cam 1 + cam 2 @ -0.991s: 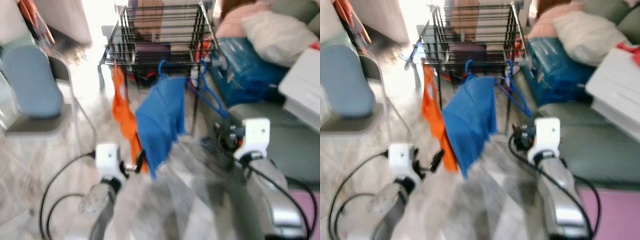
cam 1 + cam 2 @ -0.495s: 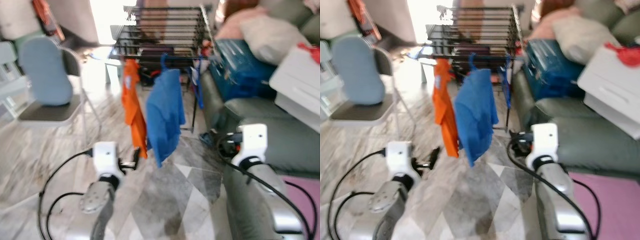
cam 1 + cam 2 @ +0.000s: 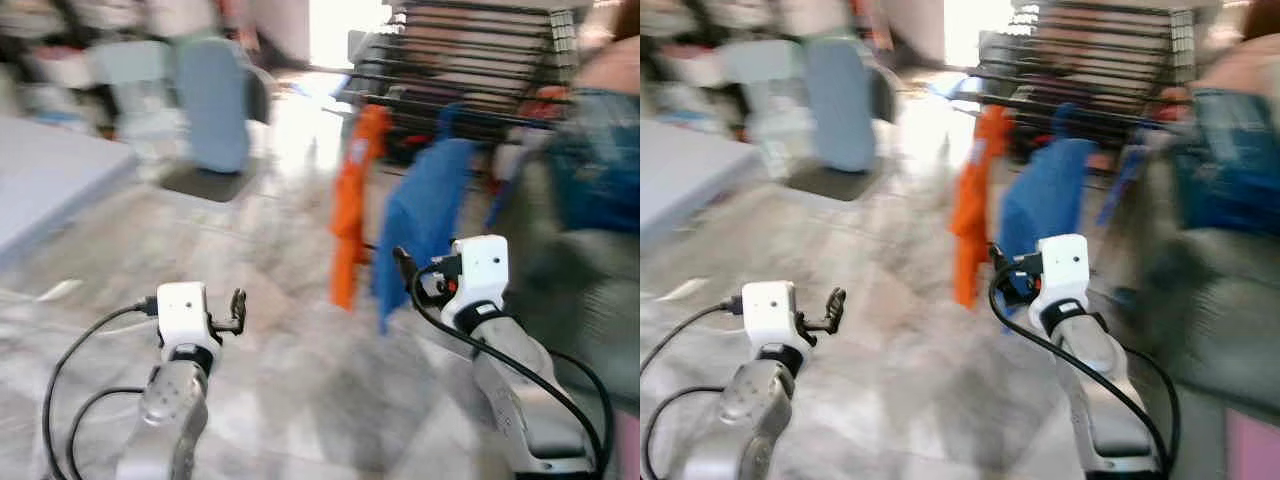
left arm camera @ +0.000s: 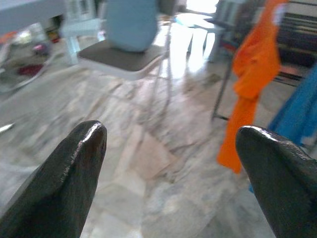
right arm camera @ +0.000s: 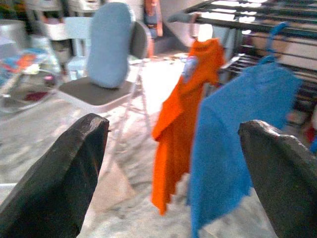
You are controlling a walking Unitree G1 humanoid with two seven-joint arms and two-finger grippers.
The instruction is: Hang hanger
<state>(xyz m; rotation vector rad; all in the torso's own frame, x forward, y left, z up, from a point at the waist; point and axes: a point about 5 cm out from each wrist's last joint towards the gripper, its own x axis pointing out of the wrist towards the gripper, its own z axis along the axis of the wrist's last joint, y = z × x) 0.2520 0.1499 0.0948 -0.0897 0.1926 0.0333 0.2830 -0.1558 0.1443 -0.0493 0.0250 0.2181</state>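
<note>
Since the earlier frame your head camera has swung toward your left, so the black wire drying rack (image 3: 470, 70) now sits toward the upper right of the blurred eye views and the folding chair with the blue back cushion (image 3: 213, 105) now sits at upper left; the rack and its clothes do not appear to have moved themselves. Your left pincer (image 3: 236, 310) is held out low over the marbled floor (image 3: 300, 400), its two black fingers (image 4: 69, 173) spread wide with nothing between them. Your right pincer (image 3: 403, 268) is held out just in front of the hanging clothes, its fingers (image 5: 64, 168) likewise wide apart and holding nothing. On the rack's near rail an orange garment (image 5: 181, 124) hangs beside a blue garment (image 5: 233, 134); the blue one hangs from a blue hanger whose hook (image 5: 272, 42) loops over the rail, and the two garments touch or nearly touch at their edges. A pale grey flat surface (image 3: 45, 180) lies at the left of the eye views. A blue bundle (image 3: 1230, 160) lies to the right of the rack, too blurred to identify. No writing can be read.
</note>
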